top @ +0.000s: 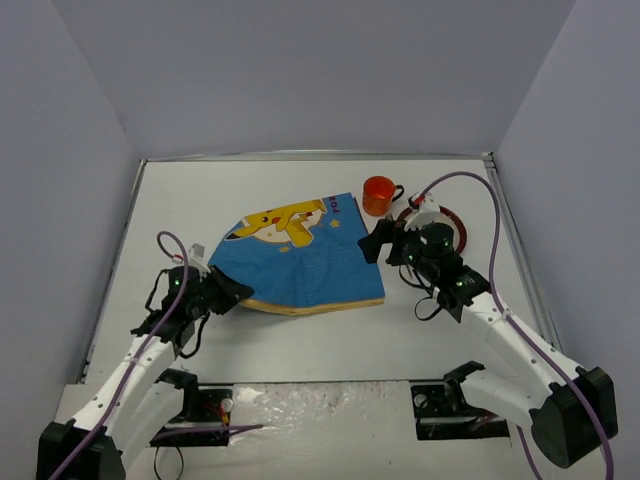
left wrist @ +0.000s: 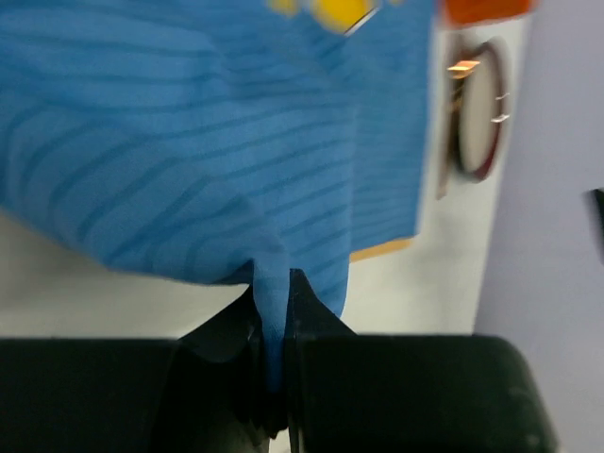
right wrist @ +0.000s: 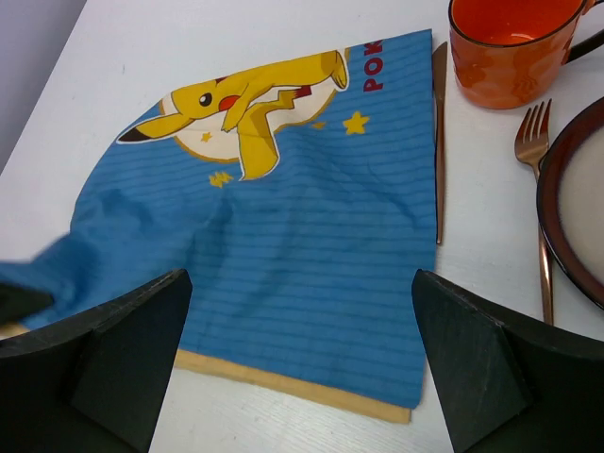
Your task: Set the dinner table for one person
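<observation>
The dinner table (top: 300, 340), a broad white top boxed in by pale walls, spread beneath both arms, its setting for one only partly arranged. On it lay a blue placemat (top: 305, 265) printed with a yellow cartoon figure, sitting askew, its near-left corner raised off the surface and the cloth rumpled there. That corner was pinched in the left gripper (left wrist: 274, 302), whose jaws were clamped tight on a fold of the fabric, a hold that appeared meant for dragging or straightening the mat. Right along the mat's right edge lay a copper-toned knife (right wrist: 440, 142), with a matching fork (right wrist: 538, 189) near it and a dark-rimmed plate (right wrist: 585, 217) beyond. An orange mug (right wrist: 510, 47) stood by the mat's far-right corner. These pieces looked parked to one side until the mat was squared up. The right gripper (right wrist: 302, 349) hung above the mat's near-right part, jaws spread wide with nothing between them, seemingly ready to pin or take the opposite side.
</observation>
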Robot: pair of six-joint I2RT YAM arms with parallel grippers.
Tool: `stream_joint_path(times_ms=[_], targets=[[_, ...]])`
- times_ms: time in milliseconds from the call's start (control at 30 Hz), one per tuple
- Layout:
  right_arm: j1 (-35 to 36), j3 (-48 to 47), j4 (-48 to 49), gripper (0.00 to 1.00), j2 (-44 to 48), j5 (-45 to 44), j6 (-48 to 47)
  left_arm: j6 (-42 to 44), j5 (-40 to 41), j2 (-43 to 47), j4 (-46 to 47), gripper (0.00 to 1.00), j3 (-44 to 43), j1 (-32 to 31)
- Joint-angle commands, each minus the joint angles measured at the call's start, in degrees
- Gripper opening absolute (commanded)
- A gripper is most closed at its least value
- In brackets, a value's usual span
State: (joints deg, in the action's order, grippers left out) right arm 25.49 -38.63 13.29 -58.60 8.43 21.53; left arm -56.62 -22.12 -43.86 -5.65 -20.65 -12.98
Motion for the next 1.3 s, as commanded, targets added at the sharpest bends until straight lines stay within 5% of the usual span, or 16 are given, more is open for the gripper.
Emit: stream_joint_path(times_ms=[0, 67, 167, 300, 500, 733, 1000, 1267], targets=[[0.73, 0.0, 5.72, 1.0, -2.56, -0.18, 2.31, -5.28, 3.85, 13.53, -8.11, 0.15, 1.46, -3.25], [0.91, -0.77, 4.04, 1.0, -5.28, -1.22, 2.9, -4.04, 7.2, 16.41, -13.64, 0.32, 0.13, -3.1], [1.17, -2.8, 1.01, 1.0, -11.12, -2.36, 3.98, -0.41, 10.67, 16.44, -19.1, 0.72, -4.56, -3.27], [1.63, -4.44, -1.09, 1.0, -16.63, -2.88, 5.4, 5.52, 12.58, 8.05, -24.31, 0.97, -11.94, -3.28], [2.28, -4.61, -1.37, 0.95, -21.24, -3.52, 5.59, 14.81, 21.57, -5.47, -28.51, 0.97, -21.74, -3.28], [2.37, -5.84, -2.66, 0.95, -18.18, -2.9, 2.67, 15.56, 35.54, -18.21, -19.94, 0.97, -26.29, -0.91], [2.37, -5.12, -2.69, 0.95, -14.66, -0.29, -0.42, 14.38, 27.01, -33.45, -10.99, 0.97, -26.68, 10.98], [2.37, -3.23, -0.9, 0.96, -11.48, 2.2, -2.19, 16.98, 19.67, -44.14, -6.83, 0.93, -30.41, 12.72]])
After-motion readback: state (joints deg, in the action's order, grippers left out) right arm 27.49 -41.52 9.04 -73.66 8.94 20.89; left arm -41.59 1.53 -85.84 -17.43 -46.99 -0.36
